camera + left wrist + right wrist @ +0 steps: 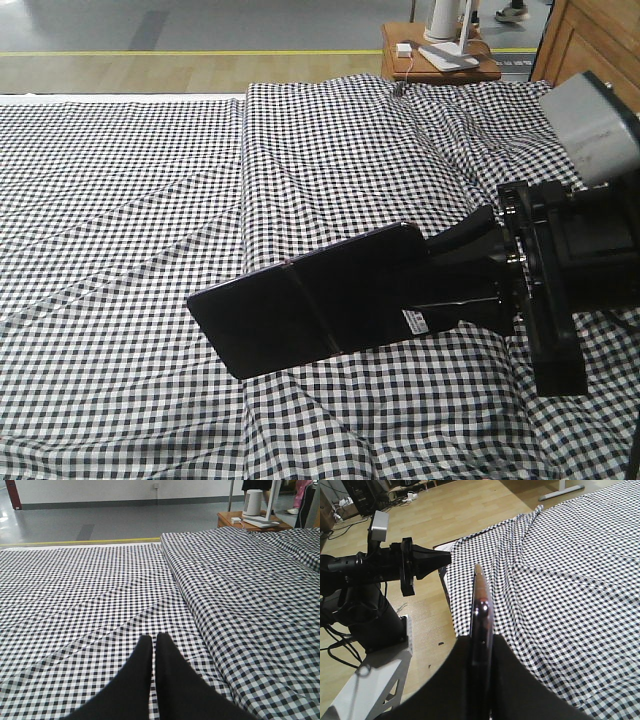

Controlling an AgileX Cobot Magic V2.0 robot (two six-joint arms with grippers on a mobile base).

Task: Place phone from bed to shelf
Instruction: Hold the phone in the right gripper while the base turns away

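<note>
Checked black-and-white cloth covers the wide bed [130, 200]. Left claw [153, 639] hangs over it, fingers pressed together and empty. Right claw [432, 278] pinches 1 end of the black phone [300, 310], which is held tilted above the bed.

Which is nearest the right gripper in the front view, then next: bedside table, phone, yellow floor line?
1. Phone, held in the jaws of the right gripper.
2. Bedside table, past the bed's far edge.
3. Yellow floor line, behind the table.
</note>
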